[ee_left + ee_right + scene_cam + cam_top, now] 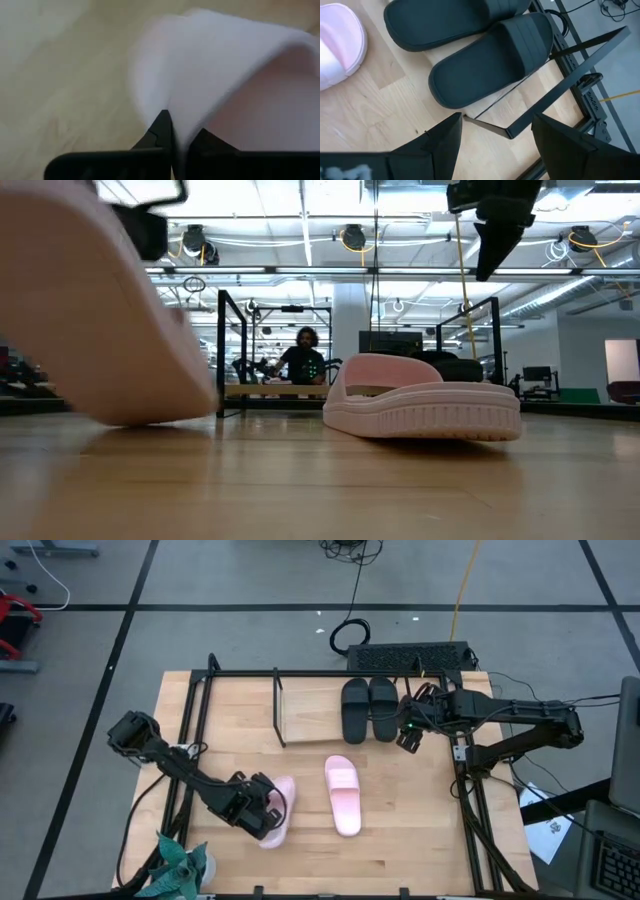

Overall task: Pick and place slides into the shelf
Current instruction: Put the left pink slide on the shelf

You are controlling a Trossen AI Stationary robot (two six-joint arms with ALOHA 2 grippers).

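left hand: low, front-left, fingers pinched together; right hand: back-right, fingers spread

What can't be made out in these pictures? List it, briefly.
- Held pink slide: left jaws cover its middle in the high view; blurred in the left wrist view; cut off by the low view's left edge.
- Black slides: low view, mostly hidden behind the second pink slide.
- Right jaws: low view, cut off by the top edge.
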